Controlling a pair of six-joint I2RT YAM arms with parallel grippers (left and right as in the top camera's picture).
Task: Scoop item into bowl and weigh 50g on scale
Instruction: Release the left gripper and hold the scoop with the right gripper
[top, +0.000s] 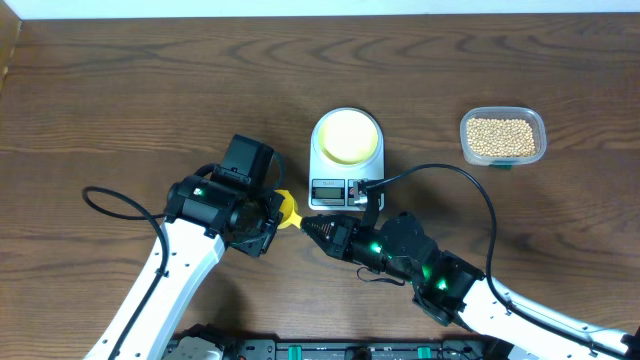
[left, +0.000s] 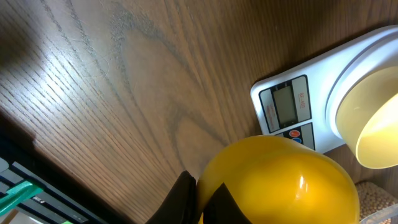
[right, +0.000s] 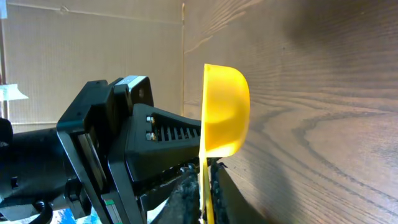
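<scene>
- One scale (top: 345, 172), white, stands near the middle of the table (top: 120, 90). Its display and two buttons face the arms, and the reading is too small to tell.
- One bowl (top: 347, 135), pale yellow, sits on the scale's round top. Its inside shows only plain pale yellow.
- One clear tub (top: 503, 136) stands well apart to the right of the scale. It holds the beans (top: 500, 135), too many to count, in a layer across its floor.
- One yellow spoon (top: 287, 208) is up off the table, just in front of the scale and between the two grippers.
- The left wrist view shows the spoon's smooth, rounded yellow surface. The right wrist view shows it edge-on with its hollow turned away, and I cannot tell what, if anything, is in it.
- Right gripper (top: 312, 228): in its own wrist view the thin spoon handle runs down between its two dark fingers (right: 186, 199). They sit tight on either side of the handle, gripping it.
- Left gripper (top: 272, 212): its fingers (left: 182, 198) stand close together at the spoon's edge with a narrow gap. I cannot tell whether they pinch the spoon or only sit beside it.
</scene>
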